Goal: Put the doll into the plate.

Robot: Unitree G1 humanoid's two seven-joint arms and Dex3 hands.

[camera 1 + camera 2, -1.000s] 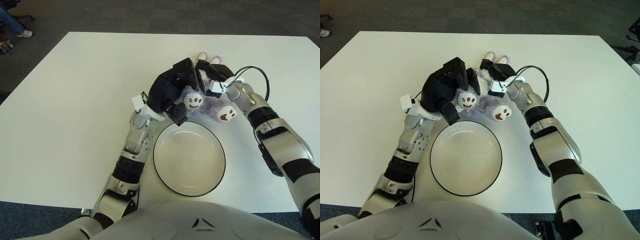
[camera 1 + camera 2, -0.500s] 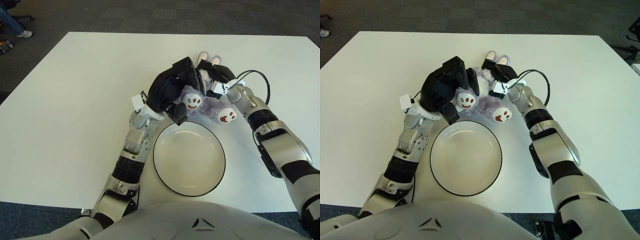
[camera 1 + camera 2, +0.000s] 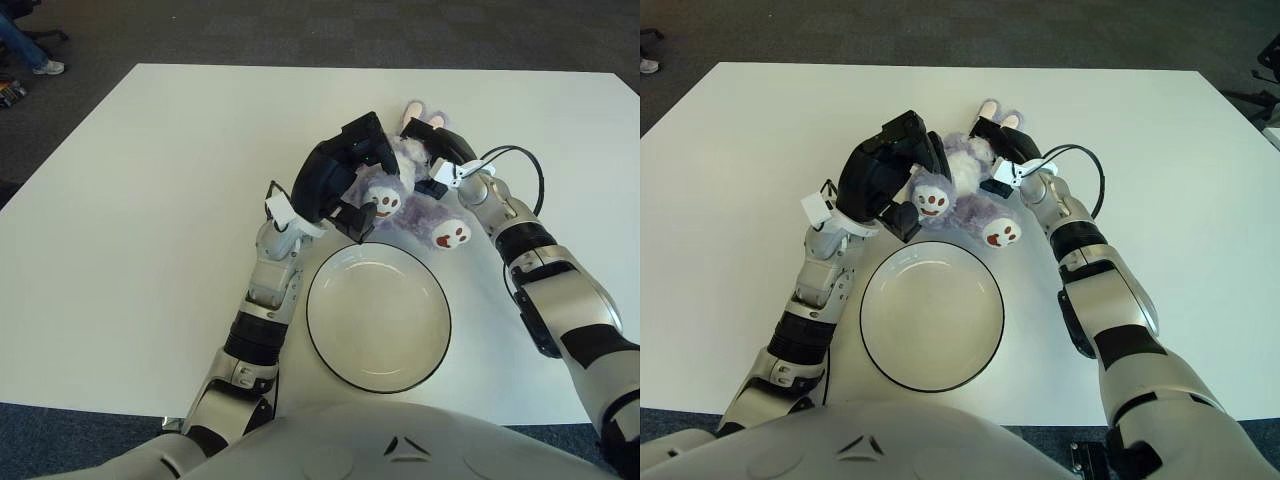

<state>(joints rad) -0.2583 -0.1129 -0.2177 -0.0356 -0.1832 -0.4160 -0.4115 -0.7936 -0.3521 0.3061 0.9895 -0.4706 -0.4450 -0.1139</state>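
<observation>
I see the doll (image 3: 965, 195), a pale purple plush rabbit with a white belly, pink-lined ears pointing to the far side, and two white foot soles with brown paw prints facing me. It lies on its back on the white table (image 3: 730, 180), just beyond the far rim of the white plate (image 3: 931, 315) with its thin black edge, not in it. My left hand (image 3: 345, 180) curls its black fingers over the doll's left side and foot, clamped on it. My right hand (image 3: 440, 160) presses against the doll's right side by the ears, fingers closed on the plush. Compared with a second ago, both hands and the doll are in about the same place.
</observation>
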